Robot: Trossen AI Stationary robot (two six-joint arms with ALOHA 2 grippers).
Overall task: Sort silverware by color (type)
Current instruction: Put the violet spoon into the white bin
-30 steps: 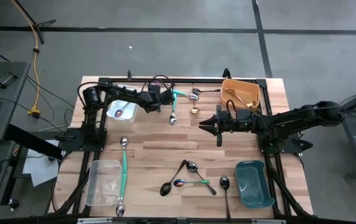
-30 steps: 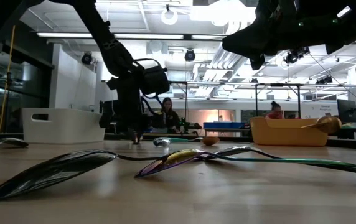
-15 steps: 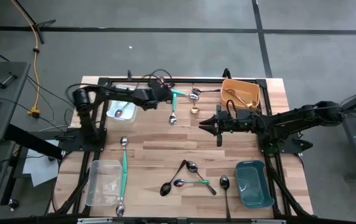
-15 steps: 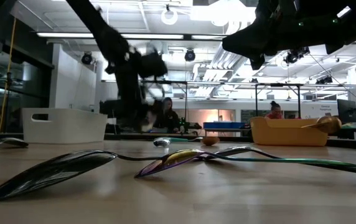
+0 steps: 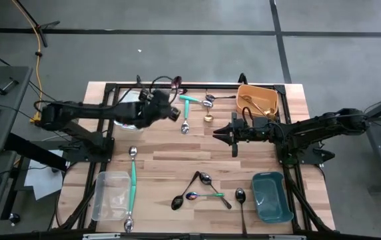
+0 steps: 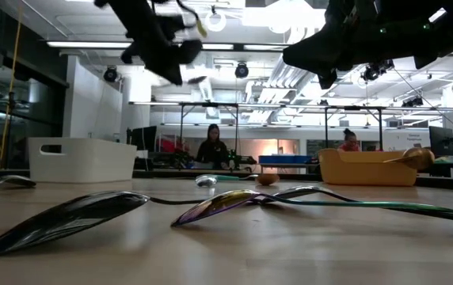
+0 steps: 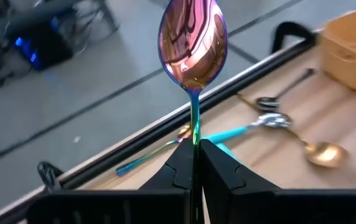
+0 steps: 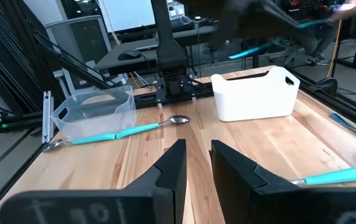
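Note:
My left gripper [image 5: 170, 107] hangs above the table's far middle, shut on an iridescent rainbow spoon [image 7: 192, 40] whose bowl stands up beyond the fingers. My right gripper [image 5: 217, 133] waits right of centre, open, with nothing between its fingers [image 8: 172, 165]. More silverware lies flat on the table. A teal-handled spoon [image 5: 187, 110], a gold spoon [image 5: 208, 115] and a dark one [image 5: 210, 100] are at the far middle. Another teal-handled spoon [image 5: 132, 183] is at the left. A crossed cluster of black and iridescent spoons [image 5: 200, 188] is at the near middle. My left gripper pinches the iridescent spoon's thin handle [image 7: 195, 134] between its two fingers, below the bowl. The handle runs along the gap between the fingers. The spoon is lifted clear of the table, bowl end up and away from the wrist, hollow side facing the wrist camera.
A white bin [image 5: 125, 117] lies partly under my left arm. An orange bin [image 5: 270, 100] with gold pieces stands far right. A teal bin [image 5: 272, 197] is near right and a clear bin [image 5: 110, 195] near left. A black frame edges the table.
My left gripper has risen well clear of the table at the far middle, tipping from pointing down toward level and rolling at the wrist, while the arm has drawn back toward the left edge. The iridescent spoon has come up with it, lifted clear.

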